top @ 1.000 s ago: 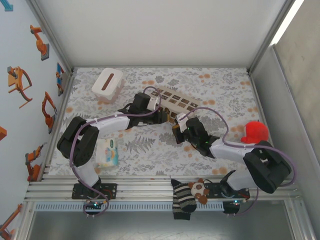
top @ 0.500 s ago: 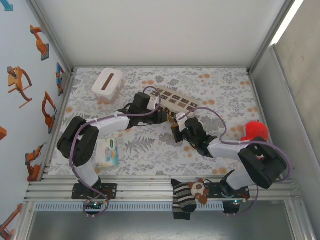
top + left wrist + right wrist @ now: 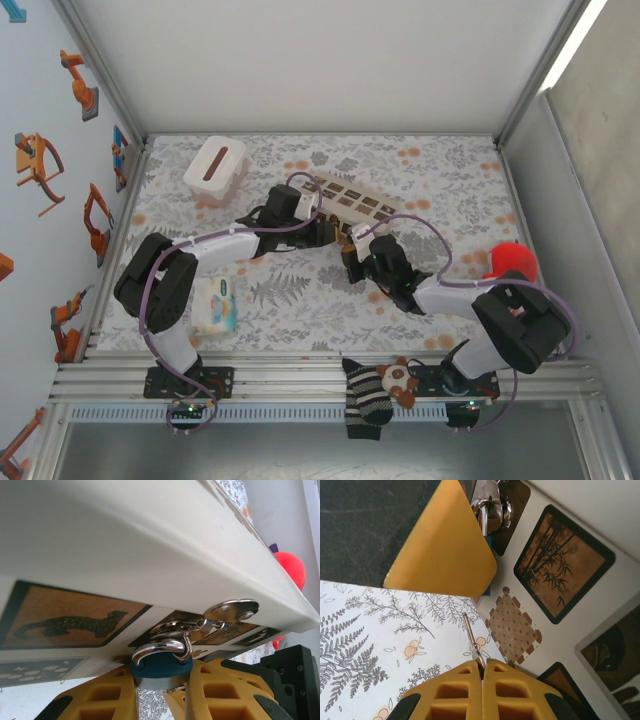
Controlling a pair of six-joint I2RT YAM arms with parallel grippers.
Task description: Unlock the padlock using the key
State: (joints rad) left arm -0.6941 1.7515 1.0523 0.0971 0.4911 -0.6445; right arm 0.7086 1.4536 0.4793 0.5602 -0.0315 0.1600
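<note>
The padlock [image 3: 161, 667] is small and blue with a silver shackle hooked through the metal hasp [image 3: 227, 611] of the beige box [image 3: 355, 205]. My left gripper [image 3: 161, 680] is shut on the padlock's body, one yellow finger on each side. My right gripper [image 3: 481, 667] is shut on the key [image 3: 472, 640]. The thin blade points up toward the padlock [image 3: 492, 512] and stops short of it, over the patterned table. A left finger [image 3: 445, 545] hides most of the lock there. From above, the left gripper [image 3: 325, 232] and right gripper [image 3: 352, 262] meet at the box's near long side.
A white tissue box [image 3: 215, 168] stands at the back left. A wipes packet [image 3: 215, 305] lies beside the left arm. A red plush [image 3: 510, 262] sits at the right edge, and a striped soft toy [image 3: 375, 390] lies on the front rail.
The right arm's forearm and elbow have shifted slightly left. Its gripper stays by the box's near long side. The left arm has not moved.
</note>
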